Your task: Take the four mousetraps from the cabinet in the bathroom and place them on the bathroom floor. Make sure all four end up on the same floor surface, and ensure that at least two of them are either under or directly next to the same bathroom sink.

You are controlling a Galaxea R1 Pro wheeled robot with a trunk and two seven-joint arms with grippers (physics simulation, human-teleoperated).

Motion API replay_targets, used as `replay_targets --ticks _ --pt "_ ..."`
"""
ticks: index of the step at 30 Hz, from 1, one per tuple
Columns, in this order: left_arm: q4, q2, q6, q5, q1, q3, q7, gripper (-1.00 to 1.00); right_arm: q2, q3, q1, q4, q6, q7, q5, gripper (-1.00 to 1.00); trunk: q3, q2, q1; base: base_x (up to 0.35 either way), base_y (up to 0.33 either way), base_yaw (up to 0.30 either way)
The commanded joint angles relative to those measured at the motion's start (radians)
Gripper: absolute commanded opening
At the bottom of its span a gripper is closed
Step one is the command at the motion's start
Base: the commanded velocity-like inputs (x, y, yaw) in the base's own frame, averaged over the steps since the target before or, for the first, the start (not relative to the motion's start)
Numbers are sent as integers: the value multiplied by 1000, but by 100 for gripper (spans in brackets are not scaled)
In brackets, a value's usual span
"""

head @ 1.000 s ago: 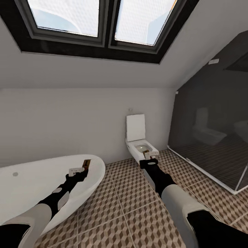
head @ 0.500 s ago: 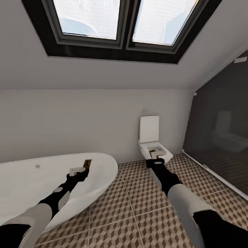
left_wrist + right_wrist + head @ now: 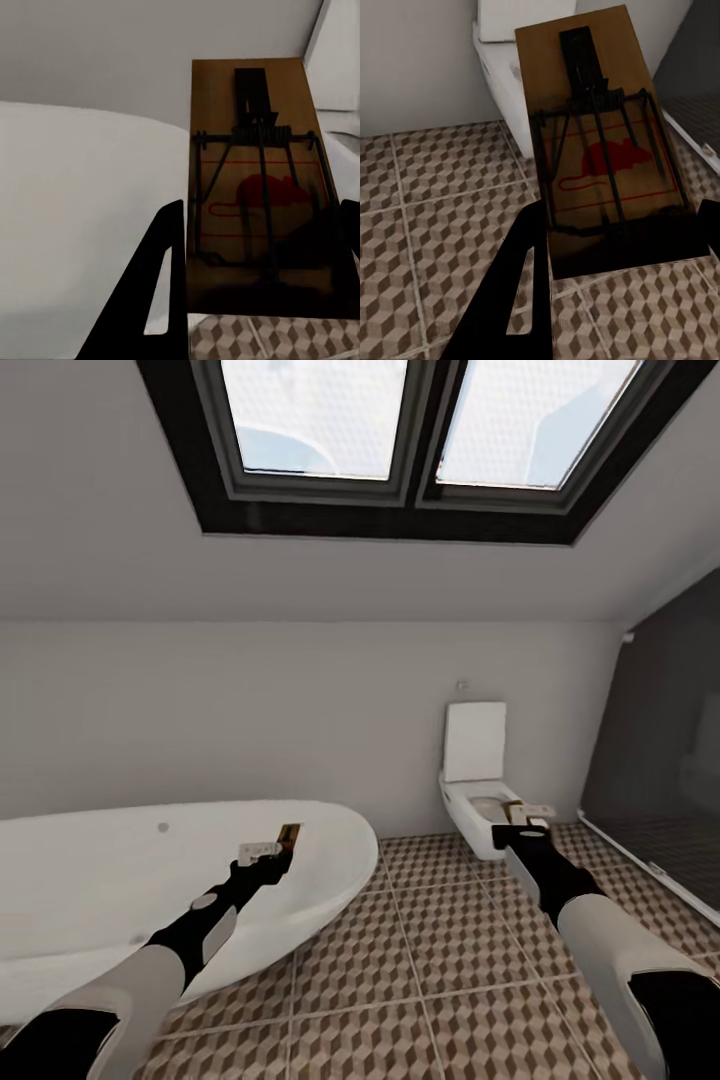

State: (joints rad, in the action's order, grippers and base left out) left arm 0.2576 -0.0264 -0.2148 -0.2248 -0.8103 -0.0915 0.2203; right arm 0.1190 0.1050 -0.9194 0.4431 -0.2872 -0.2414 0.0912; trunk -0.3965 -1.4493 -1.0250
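My left gripper is shut on a mousetrap, a brown wooden base with a wire spring and a red mouse print, held in the air over the rim of the white bathtub. In the left wrist view that mousetrap sits between the dark fingers. My right gripper is shut on a second mousetrap, held above the bathroom floor in front of the toilet. In the right wrist view this mousetrap hangs over the cube-pattern tiles. The cabinet and the sink are out of view.
A white toilet with its lid up stands against the back wall at the right. A dark glass shower enclosure closes the far right. A sloped ceiling with a black-framed skylight is overhead. Open tiled floor lies between tub and toilet.
The whole head view has swung to the left, so the tub, toilet and shower have slid right in the picture. Both grippers still hold their mousetraps the same way.
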Motion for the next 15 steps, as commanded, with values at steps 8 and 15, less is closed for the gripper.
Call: replay_targets --ticks 8,15 --pt "47 2 60 1 -1 -8 -1 -100 15 9 0 -31 -3 -7 14 -100 3 -1 0 0 0 268" --pt "53 -3 66 2 -1 -8 -1 -100 16 9 0 -36 -3 -7 13 -100 7 -1 0 0 0 233"
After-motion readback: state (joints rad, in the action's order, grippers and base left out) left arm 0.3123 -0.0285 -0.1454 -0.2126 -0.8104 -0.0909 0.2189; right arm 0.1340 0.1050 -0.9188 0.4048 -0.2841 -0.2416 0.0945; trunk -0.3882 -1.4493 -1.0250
